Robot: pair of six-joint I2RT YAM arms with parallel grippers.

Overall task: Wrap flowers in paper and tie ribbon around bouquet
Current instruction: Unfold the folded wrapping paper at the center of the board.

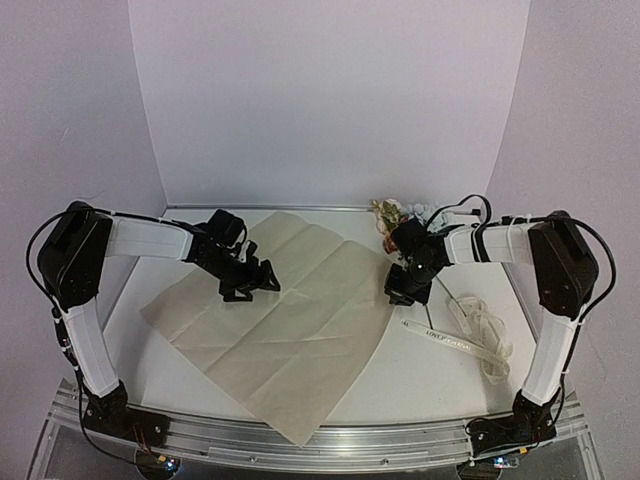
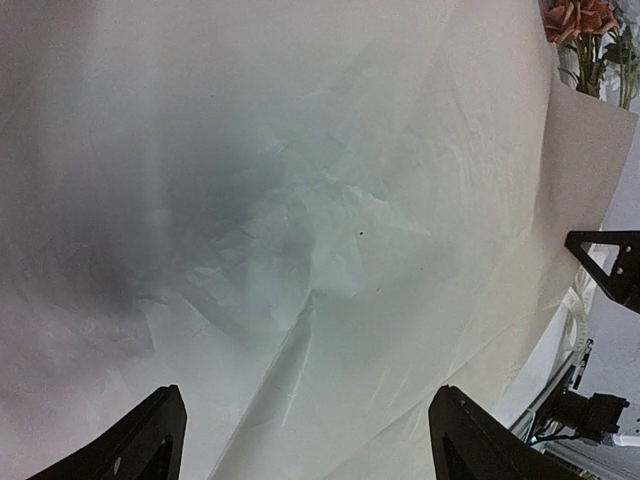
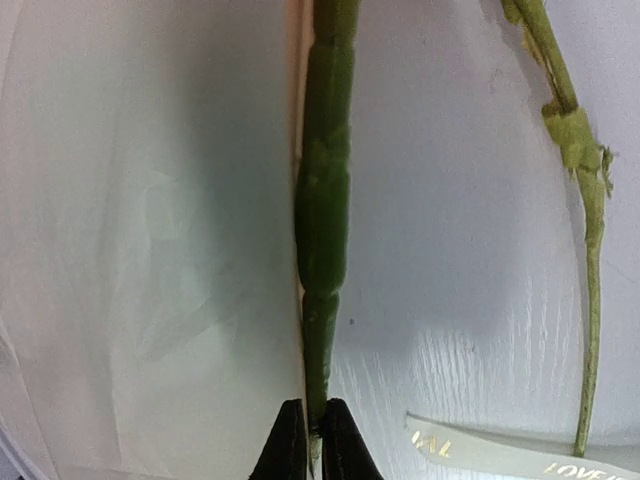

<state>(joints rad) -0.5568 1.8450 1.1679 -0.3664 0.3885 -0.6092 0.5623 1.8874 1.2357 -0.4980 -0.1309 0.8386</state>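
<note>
- right gripper (image 3: 315, 425) clamped shut on a stem (image 3: 325, 200) of the flowers (image 1: 400, 213), beside the paper (image 1: 290, 320)
- left gripper (image 2: 305, 425) spread open over paper
- flowers at tabletop (image 1: 420, 385) far edge; ribbon (image 1: 470, 332) near right edge

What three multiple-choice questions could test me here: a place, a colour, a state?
1. Where is the ribbon? A on the paper; B on the table, right of the paper; C under the paper.
2. What colour is the stem in the right gripper? A red; B blue; C green.
3. The left gripper is: A open; B shut on the paper; C shut on the ribbon.
Answers: 1 B, it lies off the paper's right edge; 2 C, the pinched stem is green; 3 A, its fingers stand wide apart above the paper.
</note>
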